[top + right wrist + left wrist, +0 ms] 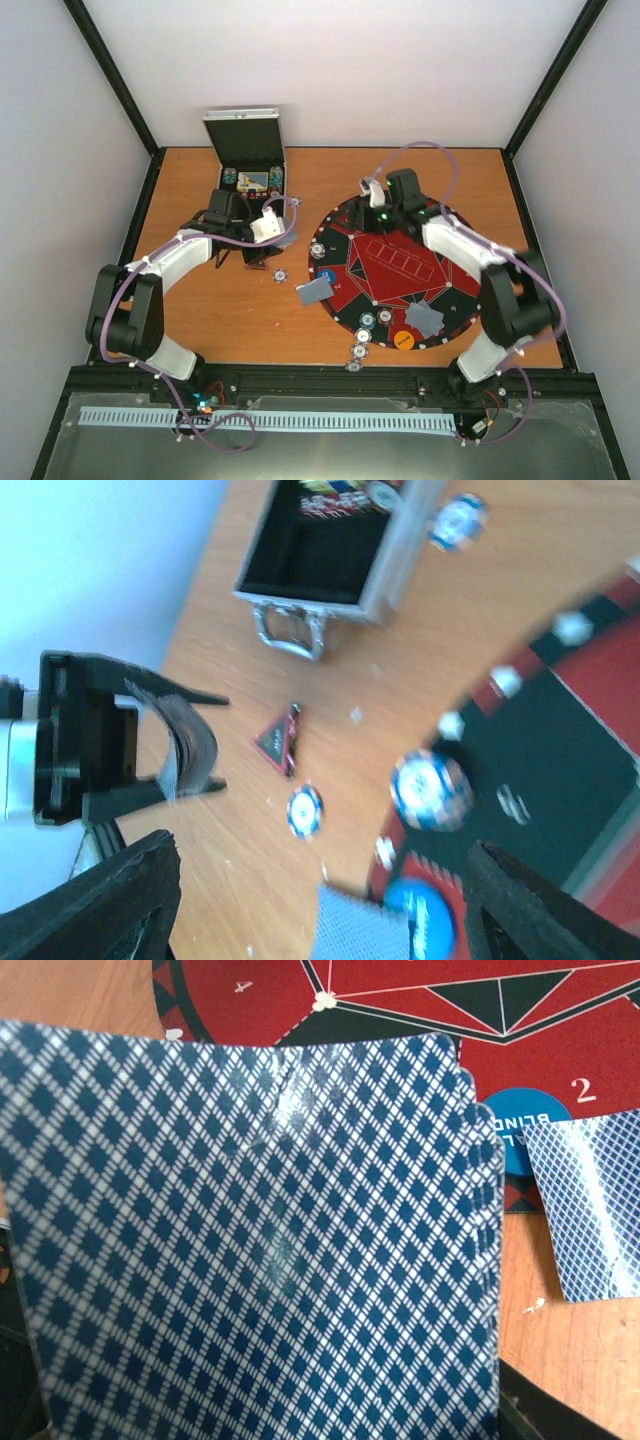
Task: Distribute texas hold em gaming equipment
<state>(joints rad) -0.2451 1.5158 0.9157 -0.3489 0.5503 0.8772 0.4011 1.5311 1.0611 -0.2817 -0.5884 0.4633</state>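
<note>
Spare chips [232, 178] sit in the open case [245, 150], the left gripper [205, 742] is clamped on the card deck [250, 1240], one dealt card pile [314, 292] lies across the left rim of the round mat [390, 260] and a second card pile [425, 318] beside the orange disc [403, 340], and the right gripper [322, 852] gapes wide and empty, so I reckon several seats remain unserved.

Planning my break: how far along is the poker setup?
Done: two grey-blue-backed card piles, several spotted-rim chips and an orange disc lie on or beside the round red-and-black mat. In hand: the left gripper clamps the remaining card deck; the right gripper is open, empty. Left: the mat's far side has no cards.
</note>
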